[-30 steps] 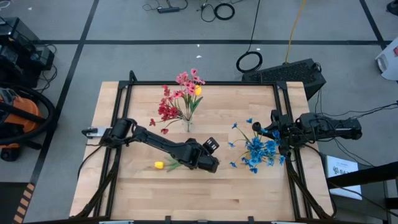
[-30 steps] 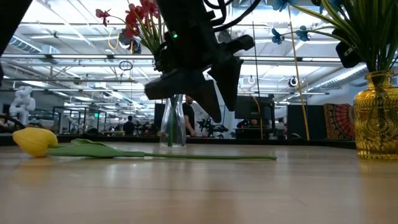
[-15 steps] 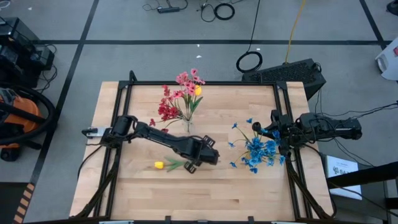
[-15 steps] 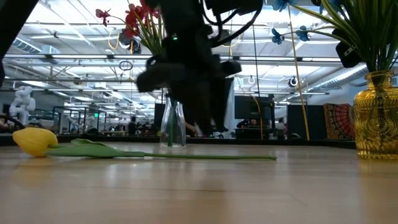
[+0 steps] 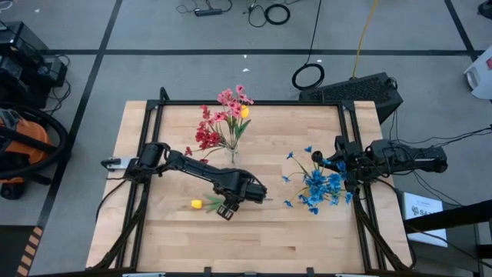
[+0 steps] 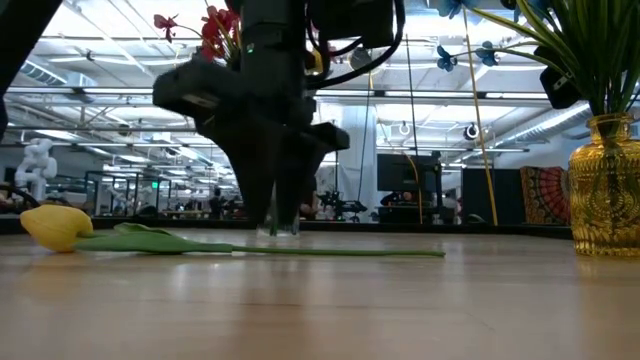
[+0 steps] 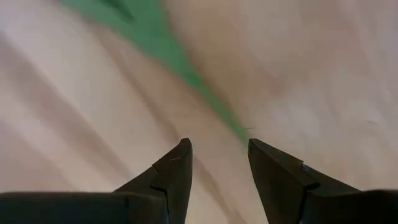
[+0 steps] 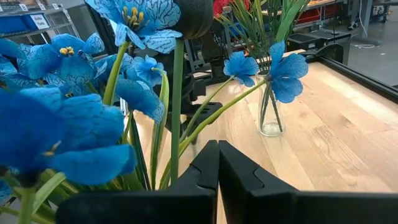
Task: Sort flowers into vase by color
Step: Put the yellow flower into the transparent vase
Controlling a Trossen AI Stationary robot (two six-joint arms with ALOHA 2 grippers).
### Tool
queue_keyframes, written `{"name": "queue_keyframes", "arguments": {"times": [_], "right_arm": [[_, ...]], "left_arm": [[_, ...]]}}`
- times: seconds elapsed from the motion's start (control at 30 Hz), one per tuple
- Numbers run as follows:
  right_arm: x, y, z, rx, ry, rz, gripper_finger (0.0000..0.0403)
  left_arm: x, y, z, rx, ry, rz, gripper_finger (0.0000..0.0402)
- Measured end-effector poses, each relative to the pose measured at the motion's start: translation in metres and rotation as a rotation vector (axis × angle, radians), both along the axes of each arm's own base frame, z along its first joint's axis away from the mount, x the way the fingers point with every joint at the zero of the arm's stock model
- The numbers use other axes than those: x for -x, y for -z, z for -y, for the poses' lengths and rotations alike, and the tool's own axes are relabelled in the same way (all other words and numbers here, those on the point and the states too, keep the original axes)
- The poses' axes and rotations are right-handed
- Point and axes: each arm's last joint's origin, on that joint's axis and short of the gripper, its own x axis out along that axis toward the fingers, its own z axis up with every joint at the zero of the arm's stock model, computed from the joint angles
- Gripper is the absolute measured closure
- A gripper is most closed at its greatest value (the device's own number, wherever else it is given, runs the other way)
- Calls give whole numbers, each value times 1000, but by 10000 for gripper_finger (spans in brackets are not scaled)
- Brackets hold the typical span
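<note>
Tool (image 7: 217, 149) open over green stem (image 7: 186, 65)

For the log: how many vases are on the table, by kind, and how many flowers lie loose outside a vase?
Clear glass vase: 1
Amber textured glass vase: 1
Yellow-budded green-stemmed flower lying loose on the wood: 1
Total: 3
</note>
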Motion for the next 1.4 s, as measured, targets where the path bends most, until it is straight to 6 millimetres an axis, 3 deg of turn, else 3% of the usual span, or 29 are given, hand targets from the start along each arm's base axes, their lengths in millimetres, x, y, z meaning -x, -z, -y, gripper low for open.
{"name": "queue_keyframes", "arguments": {"times": [0.43,0.7,0.93,1.07,1.3,1.4], "right_arm": [[0,0,0,0,0,0,403],[0,0,0,0,1,0,403],[0,0,0,1,1,-4,403],[0,0,0,1,1,-5,403],[0,0,0,1,0,-5,403],[0,0,0,1,0,-4,403]], "left_arm": [[4,6,4,6,-176,-71,240],[-4,26,-1,8,-202,-78,240],[-6,28,-1,-46,-177,-46,243],[-8,29,-3,-55,-166,-36,273],[-8,29,-5,-80,-125,-26,385],[-9,29,-5,-88,-108,-23,392]]}}
